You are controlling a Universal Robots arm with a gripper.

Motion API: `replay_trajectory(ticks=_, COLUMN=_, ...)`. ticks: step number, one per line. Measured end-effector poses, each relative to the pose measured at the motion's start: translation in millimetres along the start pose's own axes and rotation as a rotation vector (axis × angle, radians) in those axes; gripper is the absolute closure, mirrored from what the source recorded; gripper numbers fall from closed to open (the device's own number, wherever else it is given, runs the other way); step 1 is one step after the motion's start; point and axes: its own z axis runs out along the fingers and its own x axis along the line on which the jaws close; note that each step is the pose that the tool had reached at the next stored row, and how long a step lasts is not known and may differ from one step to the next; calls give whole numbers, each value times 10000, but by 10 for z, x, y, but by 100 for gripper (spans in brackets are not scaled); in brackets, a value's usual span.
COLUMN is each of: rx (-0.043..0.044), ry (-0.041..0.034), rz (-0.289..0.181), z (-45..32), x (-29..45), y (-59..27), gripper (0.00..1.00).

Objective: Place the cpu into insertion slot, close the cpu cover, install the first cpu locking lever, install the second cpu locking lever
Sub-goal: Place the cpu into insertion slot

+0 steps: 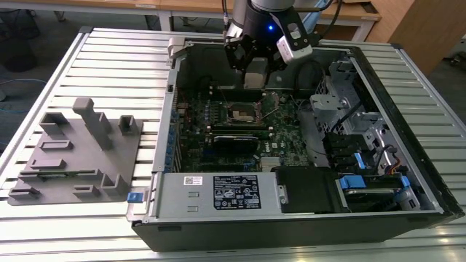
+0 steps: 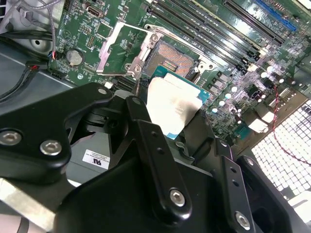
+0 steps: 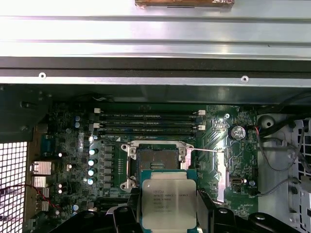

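End effector [image 1: 255, 76], in the exterior view, hung over the open computer case [image 1: 291, 234] lying on the slatted table [image 1: 109, 60], with the insertion slot [image 1: 243, 113] below it on the green board and a grey fixture [image 1: 73, 153] well off toward the exterior view's left. In the second wrist view its black fingers [image 2: 146, 141] were clamped on the cpu [image 2: 174, 99], one on each side. The insertion slot lay just past the cpu with its golden contact field bare, and the cpu cover [image 2: 108, 48] stood swung open beside it. In the first wrist view the cpu [image 3: 168, 201] sat between the fingers, silvery top toward the camera. The uncovered insertion slot [image 3: 158, 162] was just ahead of the fingertips, and a thin locking lever [image 3: 209, 150] stood out from its side.
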Motion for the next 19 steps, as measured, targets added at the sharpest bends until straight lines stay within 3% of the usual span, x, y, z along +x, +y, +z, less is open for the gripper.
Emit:
replay_trajectory(ticks=6, rx=-1, ry=-10, rz=-1, z=41, x=0, y=-4, gripper=46)
replay_trajectory(ticks=19, rx=-2, ry=-83, rz=-9, z=235, x=5, y=-20, gripper=46)
